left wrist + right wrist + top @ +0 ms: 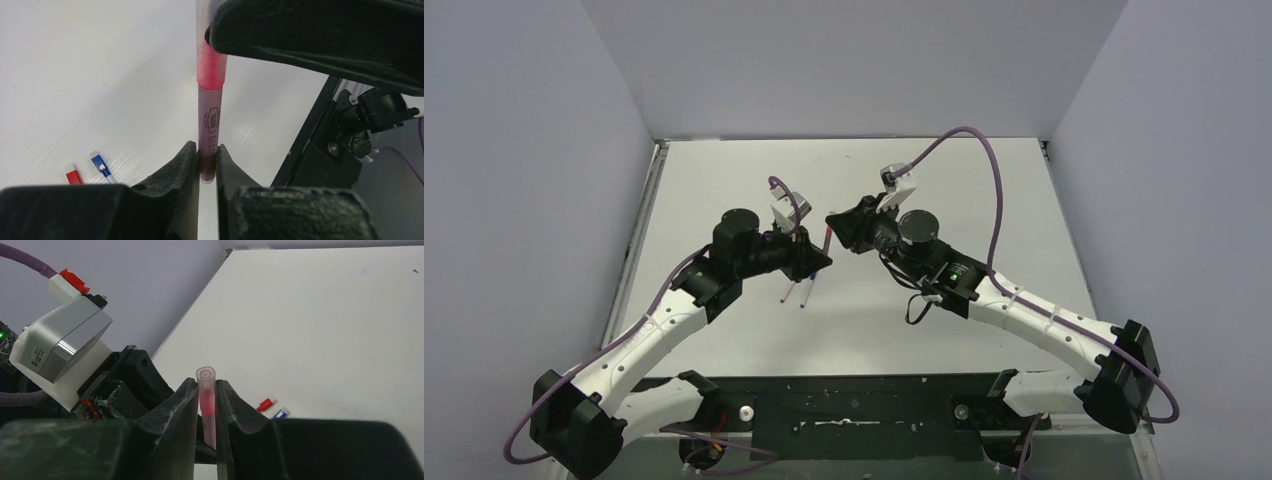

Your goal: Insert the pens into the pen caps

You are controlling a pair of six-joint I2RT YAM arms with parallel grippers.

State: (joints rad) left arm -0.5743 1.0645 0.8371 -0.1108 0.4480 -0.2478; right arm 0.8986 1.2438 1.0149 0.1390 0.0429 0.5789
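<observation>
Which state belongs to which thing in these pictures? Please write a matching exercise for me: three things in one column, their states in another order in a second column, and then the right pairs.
Things
1. left gripper
2. right gripper
3. blue-tipped pen

States
A. lies on the table beside the red-tipped pen
B. shut on the pale pink cap
C. shut on the pinkish-red pen

Right pairs: 1-C, 2-B, 3-A
</observation>
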